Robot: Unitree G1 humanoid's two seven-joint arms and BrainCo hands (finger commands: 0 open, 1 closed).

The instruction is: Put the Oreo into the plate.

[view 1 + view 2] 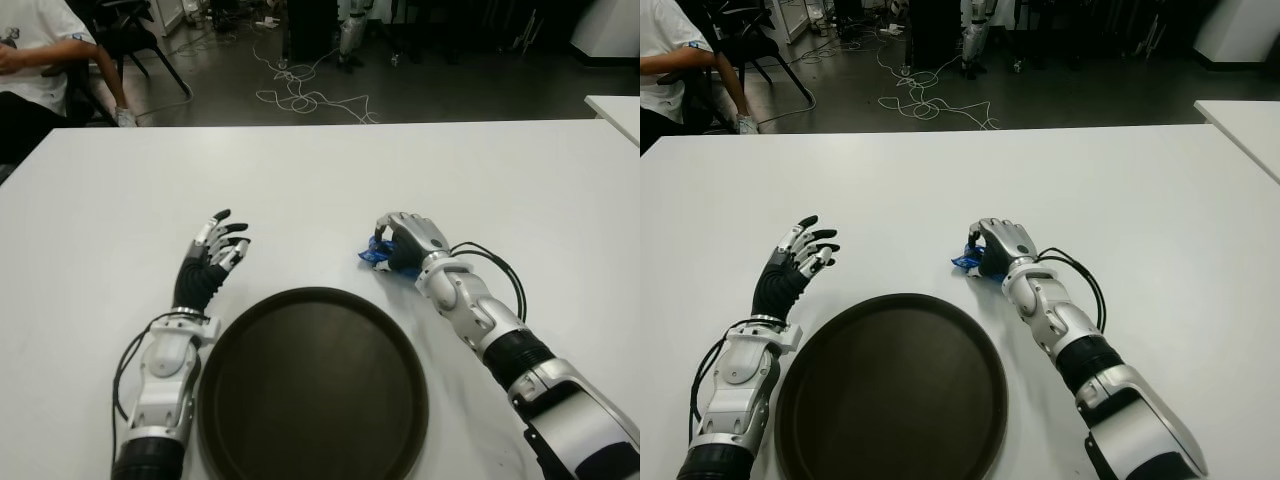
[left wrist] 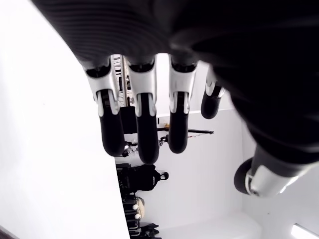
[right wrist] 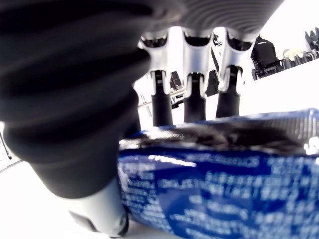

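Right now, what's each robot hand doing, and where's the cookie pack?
Right robot hand closed on blue Oreo packet, on white table beyond round dark plate. Left robot hand open, left of plate. Path clear.

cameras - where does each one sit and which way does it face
Left eye view: on the head, looking forward and down at the white table; shows both arms, the left hand open beside the dark plate.
Right eye view: same head, slightly offset; right hand closed on the blue Oreo pack.
Left wrist view: on the left wrist, looking along its empty fingers.
Right wrist view: on the right wrist; fingers over the pack.
Shared: both eyes show one scene; the pack appears in three views.
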